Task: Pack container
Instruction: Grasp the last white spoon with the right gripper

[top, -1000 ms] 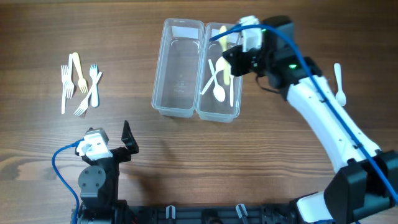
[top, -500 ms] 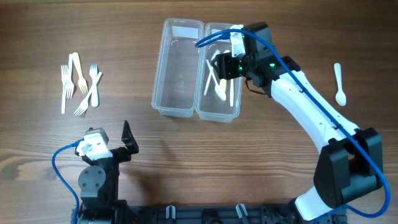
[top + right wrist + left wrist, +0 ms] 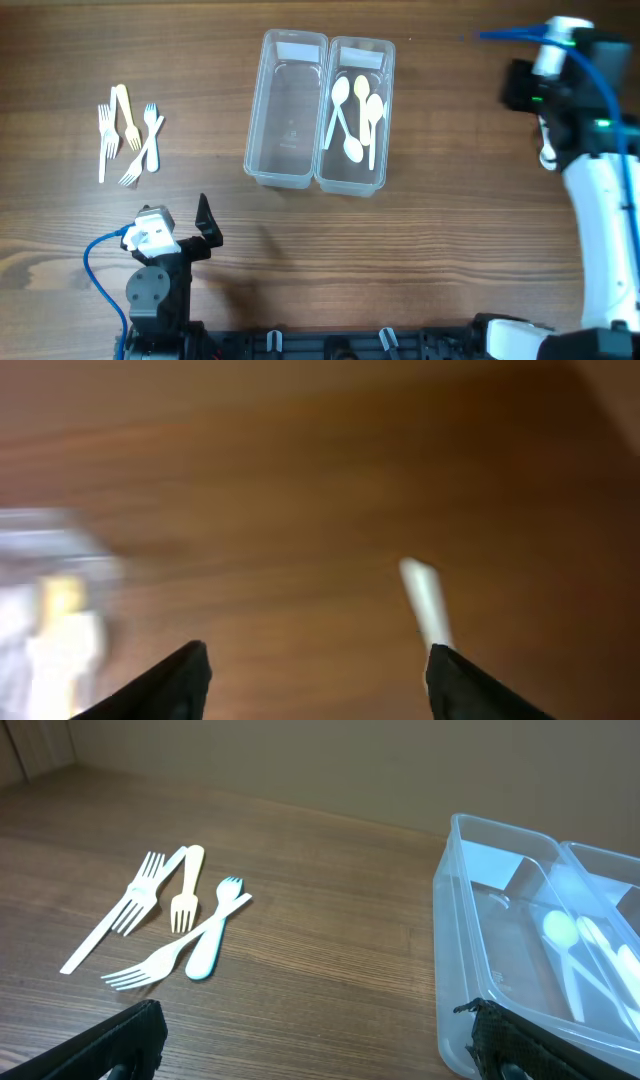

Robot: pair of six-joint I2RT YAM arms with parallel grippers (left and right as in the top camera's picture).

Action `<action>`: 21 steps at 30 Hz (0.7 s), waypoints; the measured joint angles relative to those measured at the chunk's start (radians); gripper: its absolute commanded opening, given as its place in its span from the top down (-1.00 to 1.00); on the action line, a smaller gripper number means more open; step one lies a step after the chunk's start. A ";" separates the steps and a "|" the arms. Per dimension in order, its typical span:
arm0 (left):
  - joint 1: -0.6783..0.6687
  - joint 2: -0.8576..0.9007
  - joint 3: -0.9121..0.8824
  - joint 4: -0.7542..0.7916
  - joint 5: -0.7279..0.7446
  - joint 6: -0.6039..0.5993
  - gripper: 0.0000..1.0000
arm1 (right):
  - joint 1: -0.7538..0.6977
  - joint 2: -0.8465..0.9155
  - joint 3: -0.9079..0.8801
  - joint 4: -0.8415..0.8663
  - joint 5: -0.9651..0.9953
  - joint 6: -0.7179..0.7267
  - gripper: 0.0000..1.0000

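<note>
A clear two-compartment container (image 3: 288, 120) stands at the table's centre back. Its right compartment holds several white and cream spoons (image 3: 355, 115); the left compartment is bare. Several plastic forks (image 3: 130, 140) lie at the far left, also visible in the left wrist view as forks (image 3: 170, 915) beside the container (image 3: 470, 920). My right arm (image 3: 565, 90) is at the far right over a loose white spoon (image 3: 547, 158). In the blurred right wrist view my right gripper (image 3: 320, 670) is open and empty, the spoon (image 3: 425, 600) just ahead of its right finger. My left gripper (image 3: 320, 1040) rests open and empty.
The left arm's base (image 3: 155, 290) sits at the front left with a blue cable. The right arm's white links (image 3: 600, 220) run along the right edge. Bare wood lies between the forks and the container.
The right gripper opened over the right compartment, left a spoon there, then swung out to the table's right side above the loose spoon. The left arm has not moved.
</note>
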 measured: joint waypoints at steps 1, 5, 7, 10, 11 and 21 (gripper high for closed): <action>0.000 0.000 0.000 0.000 0.000 0.000 -0.99 | -0.036 0.013 0.000 -0.011 0.007 -0.005 -0.40; 0.000 0.000 0.000 0.000 0.000 0.000 -1.00 | -0.182 0.126 0.000 -0.047 0.018 -0.041 -0.32; 0.000 0.000 0.000 0.000 0.000 0.000 -1.00 | -0.209 0.177 0.000 -0.045 0.008 -0.052 -0.20; 0.000 0.000 0.000 0.000 0.000 0.000 -0.99 | -0.219 0.248 0.000 -0.035 -0.002 -0.090 -0.11; 0.000 0.000 0.000 0.000 0.000 0.000 -0.99 | -0.219 0.273 0.000 -0.027 -0.007 -0.105 -0.09; 0.000 0.000 0.000 0.000 0.000 0.000 -1.00 | -0.219 0.453 0.000 0.056 -0.015 -0.220 -0.10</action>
